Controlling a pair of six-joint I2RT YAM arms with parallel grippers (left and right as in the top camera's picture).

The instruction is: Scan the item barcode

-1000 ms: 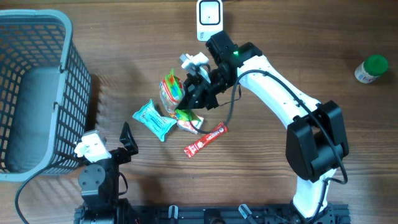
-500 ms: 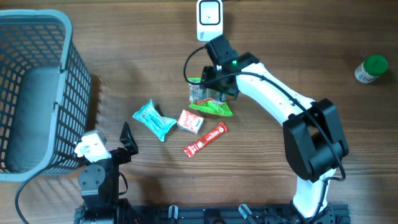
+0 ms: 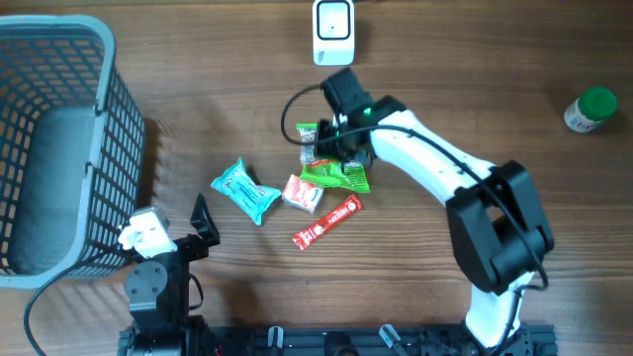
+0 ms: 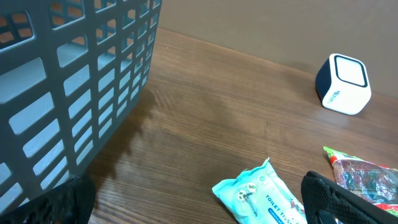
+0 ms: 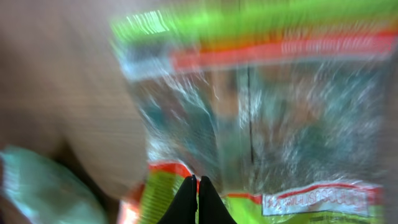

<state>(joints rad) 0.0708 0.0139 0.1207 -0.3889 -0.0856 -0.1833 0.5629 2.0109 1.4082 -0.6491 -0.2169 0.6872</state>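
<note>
While the left gripper (image 4: 196,190) is seen wide open by the near edge of the table (image 3: 514,79), the right gripper (image 5: 193,188) is shut at the edge of the bag (image 3: 343,175) mid-table, though a hold cannot be confirmed. The barcode should be faced flat to the scanner (image 3: 333,32) at the far edge.

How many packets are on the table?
4: green snack bag under the right gripper, teal wipes pack leftmost, small red-and-white packet between them, red stick pack in front. The arm may hide more.

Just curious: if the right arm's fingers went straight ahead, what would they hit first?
Probably the clear, green-edged snack bag filling the view just beyond the fingers; depth is blurry.
</note>
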